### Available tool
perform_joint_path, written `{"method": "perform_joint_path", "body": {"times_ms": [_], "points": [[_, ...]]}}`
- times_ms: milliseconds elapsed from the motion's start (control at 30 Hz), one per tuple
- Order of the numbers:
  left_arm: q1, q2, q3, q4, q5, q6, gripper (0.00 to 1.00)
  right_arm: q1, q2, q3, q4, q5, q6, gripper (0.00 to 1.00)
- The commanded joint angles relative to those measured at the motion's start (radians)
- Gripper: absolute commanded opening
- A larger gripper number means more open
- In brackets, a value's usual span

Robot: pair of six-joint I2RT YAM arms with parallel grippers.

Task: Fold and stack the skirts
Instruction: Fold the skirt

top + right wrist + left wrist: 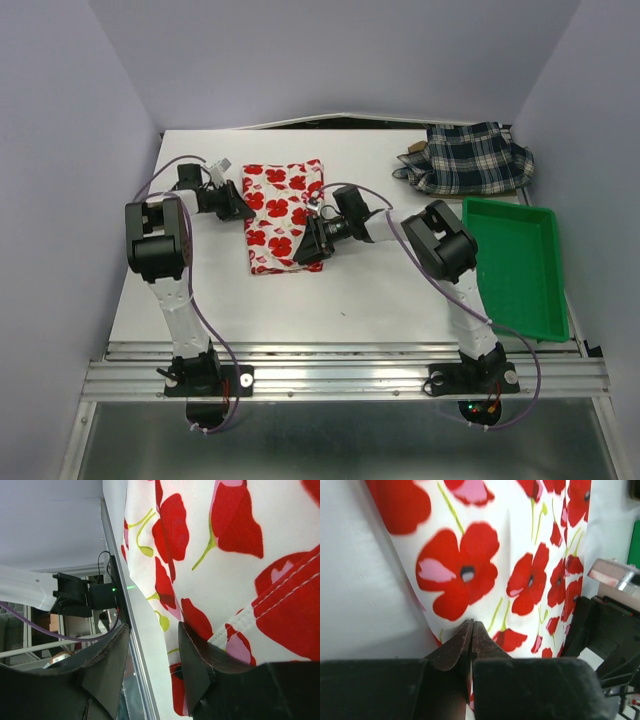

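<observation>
The left claw [243, 207] is pressed together on the 9 o'clock edge of the white cloth skirt with red flower print [283, 215]. In the left wrist view its fingers [452, 652] meet with no gap at the cloth's border. A sliver of print shows between them, but the edge is not pinched.

The right claw [300, 250] is spread at the same skirt's 5 o'clock corner. In the right wrist view one finger [197, 665] lies against the stitched hem. The other finger [105, 670] stands apart from the cloth, over the white table [142, 635].

The flower-print skirt lies flat as a folded rectangle, at 10 o'clock from the table centre.

The dark navy-and-white plaid cloth skirt [470, 158] lies bunched at the table's 1 o'clock corner. It rests on a plain tan-brown cloth skirt [411, 150], of which only small parts show.

The green plastic tray [515, 265] sits along the 3 o'clock side, just beside the plaid skirt and apart from both claws.
</observation>
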Motion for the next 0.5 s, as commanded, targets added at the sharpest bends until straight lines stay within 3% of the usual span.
{"method": "perform_joint_path", "body": {"times_ms": [0, 133, 200, 300, 333, 467], "points": [[0.001, -0.027, 0.093, -0.016, -0.022, 0.037, 0.17, -0.003, 0.071, -0.034, -0.168, 0.121, -0.096, 0.52], [-0.010, -0.220, 0.093, -0.166, -0.051, 0.288, 0.35, -0.003, 0.056, -0.017, -0.148, 0.081, -0.051, 0.52], [-0.028, -0.311, 0.063, -0.238, -0.138, 0.397, 0.42, -0.003, 0.039, -0.012, -0.104, 0.072, -0.012, 0.53], [-0.117, -0.525, -0.077, -0.263, -0.275, 0.620, 0.47, -0.003, 0.024, -0.015, -0.030, 0.066, 0.046, 0.54], [-0.169, -0.640, -0.130, -0.246, -0.386, 0.669, 0.48, -0.003, 0.022, -0.011, -0.027, 0.070, 0.049, 0.54], [-0.393, -0.868, -0.425, -0.199, -0.591, 0.862, 0.57, -0.003, 0.027, -0.011, -0.028, 0.089, 0.046, 0.54]]}}
